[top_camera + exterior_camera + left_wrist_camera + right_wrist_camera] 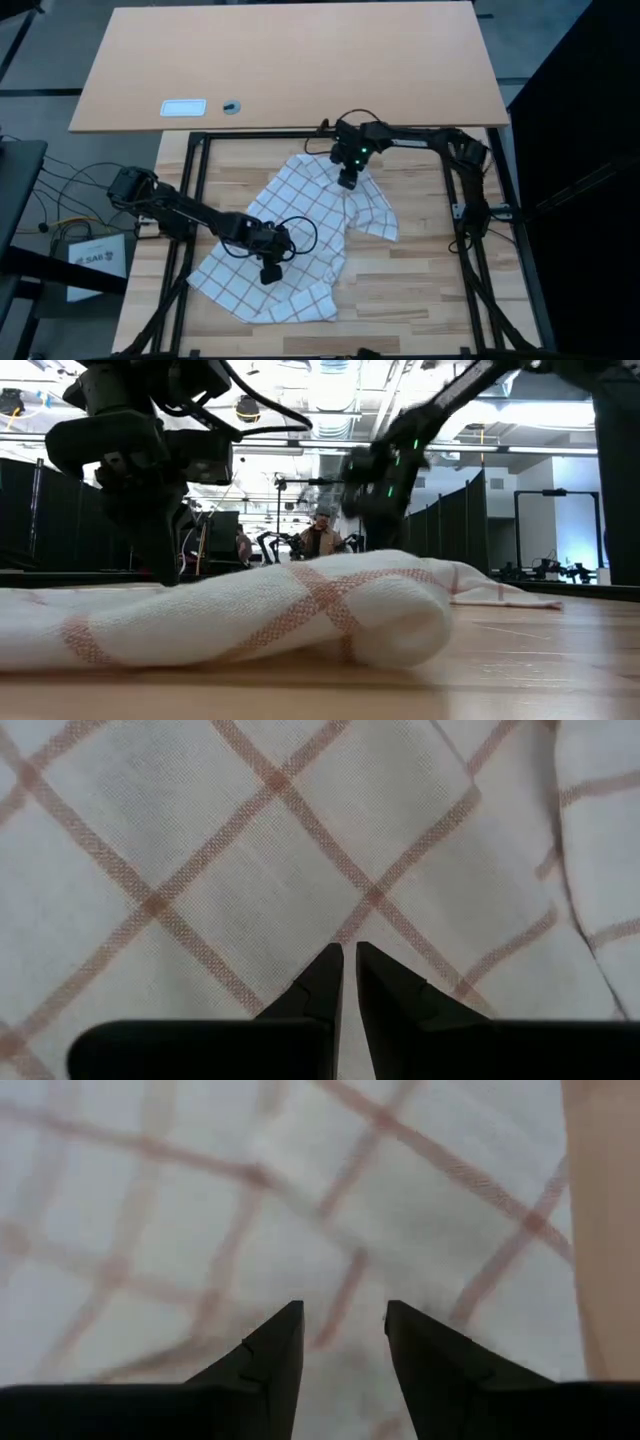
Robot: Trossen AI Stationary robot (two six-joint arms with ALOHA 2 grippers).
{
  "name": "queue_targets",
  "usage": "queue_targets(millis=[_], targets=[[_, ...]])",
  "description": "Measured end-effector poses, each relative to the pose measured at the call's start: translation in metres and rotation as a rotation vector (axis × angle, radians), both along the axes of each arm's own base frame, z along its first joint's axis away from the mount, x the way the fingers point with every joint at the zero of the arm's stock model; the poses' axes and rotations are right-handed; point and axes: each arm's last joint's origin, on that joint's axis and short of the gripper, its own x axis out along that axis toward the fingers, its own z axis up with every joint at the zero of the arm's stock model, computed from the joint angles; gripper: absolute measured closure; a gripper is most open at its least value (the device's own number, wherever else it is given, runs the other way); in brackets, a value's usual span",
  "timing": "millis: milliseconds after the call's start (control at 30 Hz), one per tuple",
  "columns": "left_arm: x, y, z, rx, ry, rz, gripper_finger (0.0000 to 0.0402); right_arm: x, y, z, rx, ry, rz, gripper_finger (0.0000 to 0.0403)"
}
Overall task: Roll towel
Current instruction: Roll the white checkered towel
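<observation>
From the high view I see the towel (300, 240) lying rumpled and spread diagonally across the middle of the bench (420, 300), one edge folded over toward 5 o'clock. My left gripper (271, 272) sits over the towel's lower part, at about 7 o'clock from its centre; my right gripper (347, 180) is at the towel's far corner, around 1 o'clock. No containers are on the bench.

In the low view the towel (250, 615) shows a thick rounded fold nearest the camera, with both arms coming down behind it. A person is seated far back in the room.

In the left wrist view the jaws are nearly closed, only a sliver of gap, tips down near the checked cloth (250, 850); I cannot tell whether they pinch any fabric.

In the right wrist view the jaws stand partly open, holding nothing, just above the cloth (300, 1200) near its edge, bare wood beside it.

I judge this an early step: the towel is not yet flattened or rolled. Next I would need both jaws to catch an edge and smooth the cloth before rolling.
</observation>
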Motion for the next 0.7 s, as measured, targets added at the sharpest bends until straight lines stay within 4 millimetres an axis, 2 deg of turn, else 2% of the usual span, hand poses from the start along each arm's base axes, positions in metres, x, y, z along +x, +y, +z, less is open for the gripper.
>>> queue_targets(millis=[100,167,267,367,433,567,700], targets=[[0.007,0.010,0.009,0.033,-0.002,-0.028,0.0384,-0.006,0.030,0.028,-0.010,-0.020,0.074,0.0269],[0.014,0.022,0.016,0.054,-0.026,-0.029,0.0384,-0.007,0.060,0.034,-0.004,-0.031,0.132,0.0269],[0.023,0.048,0.025,0.099,-0.059,-0.025,0.0384,-0.001,0.114,0.037,0.022,-0.143,0.225,0.0269],[0.030,0.081,0.035,0.156,-0.073,-0.014,0.0384,0.007,0.166,0.021,0.058,-0.242,0.284,0.0269],[0.032,0.103,0.039,0.196,-0.079,-0.038,0.0384,0.010,0.194,0.005,0.091,-0.288,0.287,0.0269],[0.024,0.141,0.039,0.283,-0.062,-0.103,0.0384,0.016,0.226,-0.011,0.155,-0.305,0.243,0.0269],[0.022,0.169,0.034,0.360,-0.067,-0.209,0.0384,0.027,0.252,-0.026,0.215,-0.370,0.220,0.0269]])
